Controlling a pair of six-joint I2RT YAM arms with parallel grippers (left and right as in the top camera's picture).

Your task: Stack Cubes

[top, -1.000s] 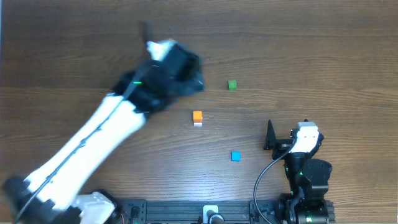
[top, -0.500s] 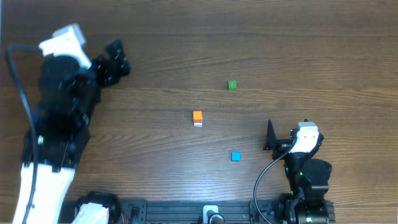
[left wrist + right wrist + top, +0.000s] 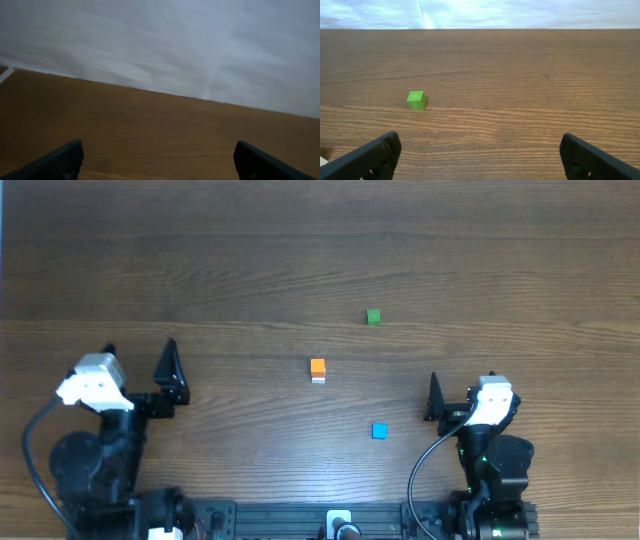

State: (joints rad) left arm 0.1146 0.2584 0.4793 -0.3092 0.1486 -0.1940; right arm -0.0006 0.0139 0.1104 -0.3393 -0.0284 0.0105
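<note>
An orange cube sits on a white cube at the middle of the desk. A green cube lies farther out, and a blue cube nearer the bases. The left gripper and right gripper sit by their bases, fingers apart, empty.

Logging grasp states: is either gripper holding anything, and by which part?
Nothing is held: the left gripper and right gripper are both open and empty.

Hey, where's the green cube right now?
In the top view the green cube sits alone on the table, right of centre, up and to the right of the orange cube.
</note>
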